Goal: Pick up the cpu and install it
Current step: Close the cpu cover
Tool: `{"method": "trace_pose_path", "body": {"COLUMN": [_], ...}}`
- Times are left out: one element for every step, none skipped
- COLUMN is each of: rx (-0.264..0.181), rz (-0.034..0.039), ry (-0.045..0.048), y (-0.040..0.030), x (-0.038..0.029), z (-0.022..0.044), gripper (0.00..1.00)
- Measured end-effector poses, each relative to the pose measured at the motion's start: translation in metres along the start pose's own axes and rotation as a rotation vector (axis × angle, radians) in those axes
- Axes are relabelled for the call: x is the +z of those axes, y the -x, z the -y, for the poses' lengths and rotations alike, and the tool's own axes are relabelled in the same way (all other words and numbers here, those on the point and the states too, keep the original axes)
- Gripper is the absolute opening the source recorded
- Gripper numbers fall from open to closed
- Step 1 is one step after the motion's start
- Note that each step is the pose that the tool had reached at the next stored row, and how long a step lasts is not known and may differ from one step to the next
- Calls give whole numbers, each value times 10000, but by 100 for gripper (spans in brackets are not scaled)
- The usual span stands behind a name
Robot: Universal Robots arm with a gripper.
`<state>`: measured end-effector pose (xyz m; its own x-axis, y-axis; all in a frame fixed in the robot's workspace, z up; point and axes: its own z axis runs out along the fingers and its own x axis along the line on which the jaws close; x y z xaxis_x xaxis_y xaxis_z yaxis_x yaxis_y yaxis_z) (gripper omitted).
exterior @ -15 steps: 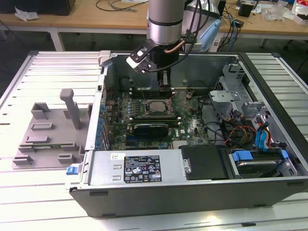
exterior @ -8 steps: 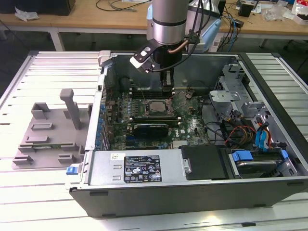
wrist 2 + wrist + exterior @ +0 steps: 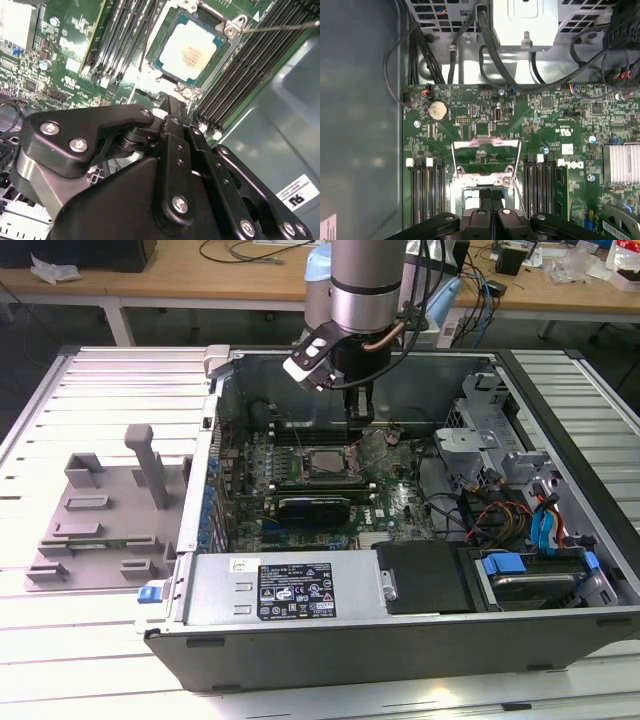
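Within the socket [image 3: 288,468], the cpu [image 3: 192,50]

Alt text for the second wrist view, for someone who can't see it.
The silver-topped cpu sits in its socket on a green motherboard, with memory slots on both sides. The black gripper looms in the foreground.

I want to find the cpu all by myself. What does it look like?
Look inside the open computer case, at the green board. The cpu lies flat there between rows of long black slots; it is the only shiny silver square among them.
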<state>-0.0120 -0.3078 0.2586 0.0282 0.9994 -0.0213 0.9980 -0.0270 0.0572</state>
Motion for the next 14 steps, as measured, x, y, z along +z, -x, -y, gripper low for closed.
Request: {"method": "trace_pose_path", "body": {"rx": [2,3,1,1,1,1,1,1,1,1,1,1,-2,0], "rz": [1,2,1,1,1,1,2,2,1,2,0,0,1,3], "ry": [0,-1,0,-1,0,0,0,0,0,0,1,1,0,-1], "y": [0,0,0,1,1,1,2,2,2,3,3,3,3,2], "x": [-1,-7,-25,-46,-63,-75,-92,-110,-134,-161,-163,-163,-163,-162], "z": [-1,-2,-3,-5,-6,-7,-8,-9,-11,-12,-13,-12,-17,-61], "gripper": [11,11,11,11,11,11,11,11,11,11,11,11,11,11]}}
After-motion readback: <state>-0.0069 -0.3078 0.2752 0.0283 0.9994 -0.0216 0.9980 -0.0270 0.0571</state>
